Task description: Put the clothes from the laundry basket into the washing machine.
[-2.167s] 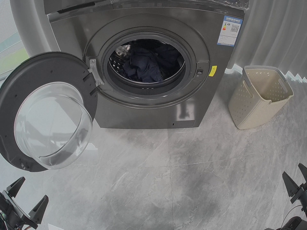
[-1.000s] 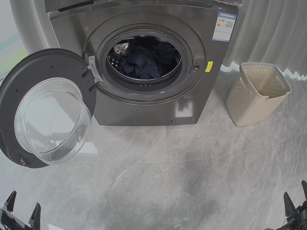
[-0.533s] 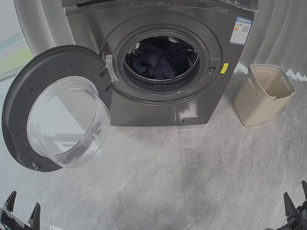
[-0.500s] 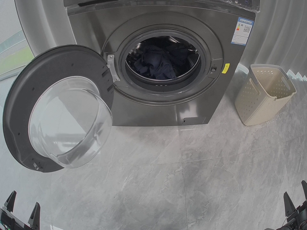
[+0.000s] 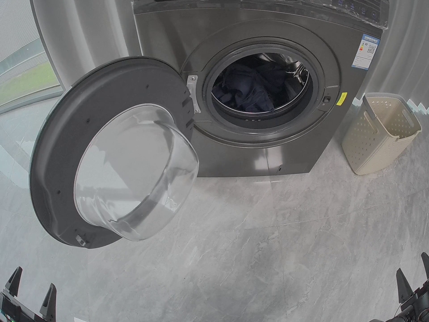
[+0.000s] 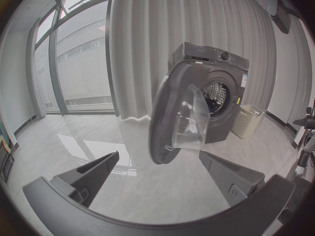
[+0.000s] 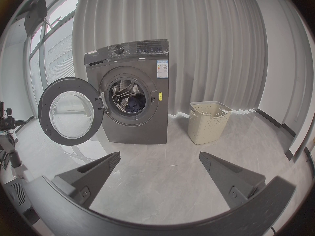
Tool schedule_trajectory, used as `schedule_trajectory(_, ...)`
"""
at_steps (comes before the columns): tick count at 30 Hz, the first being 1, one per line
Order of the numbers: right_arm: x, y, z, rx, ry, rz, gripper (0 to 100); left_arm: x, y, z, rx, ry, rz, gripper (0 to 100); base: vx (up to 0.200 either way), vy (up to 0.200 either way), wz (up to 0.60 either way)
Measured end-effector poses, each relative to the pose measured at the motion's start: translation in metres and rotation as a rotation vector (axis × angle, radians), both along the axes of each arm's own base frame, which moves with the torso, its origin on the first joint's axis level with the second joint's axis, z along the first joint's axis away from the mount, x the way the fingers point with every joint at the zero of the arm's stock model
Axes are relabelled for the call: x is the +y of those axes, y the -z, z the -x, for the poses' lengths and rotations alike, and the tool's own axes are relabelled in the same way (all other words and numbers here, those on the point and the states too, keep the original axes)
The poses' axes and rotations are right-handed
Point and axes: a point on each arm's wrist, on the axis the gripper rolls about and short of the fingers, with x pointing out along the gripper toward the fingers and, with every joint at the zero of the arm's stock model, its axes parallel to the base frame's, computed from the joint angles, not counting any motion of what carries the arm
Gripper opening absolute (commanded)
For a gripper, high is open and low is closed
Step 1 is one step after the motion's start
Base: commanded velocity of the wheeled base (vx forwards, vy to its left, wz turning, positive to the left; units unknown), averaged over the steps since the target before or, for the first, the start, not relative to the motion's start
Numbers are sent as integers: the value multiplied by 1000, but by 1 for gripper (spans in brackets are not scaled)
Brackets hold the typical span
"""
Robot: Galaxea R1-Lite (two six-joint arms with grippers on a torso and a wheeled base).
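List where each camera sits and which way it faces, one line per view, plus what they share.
Head view: on the head, looking forward and down at the washing machine, open door and laundry basket; left gripper, right gripper at bottom corners.
Left wrist view: left wrist, low, facing the door almost edge-on; own open fingers foreground.
Right wrist view: right wrist, low, facing the machine's front; own open fingers foreground.
All share: machine, door, basket.

glossy grey washing machine (image 5: 250, 157), perforated plastic basket (image 5: 380, 144)
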Motion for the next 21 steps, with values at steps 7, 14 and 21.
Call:
schedule_trajectory(7, 0, 0, 0, 0, 2, -1, 100, 0, -1, 0, -6, -11, 1, 100, 0, 0, 0)
schedule_trajectory(14, 0, 0, 0, 1, 1, 0, 100, 0, -29, 6, -117, 4, 13, 100, 0, 0, 0)
schedule_trajectory(21, 0, 0, 0, 1, 2, 0, 100, 0, -69, -8, -105, 73, 16, 100, 0, 0, 0)
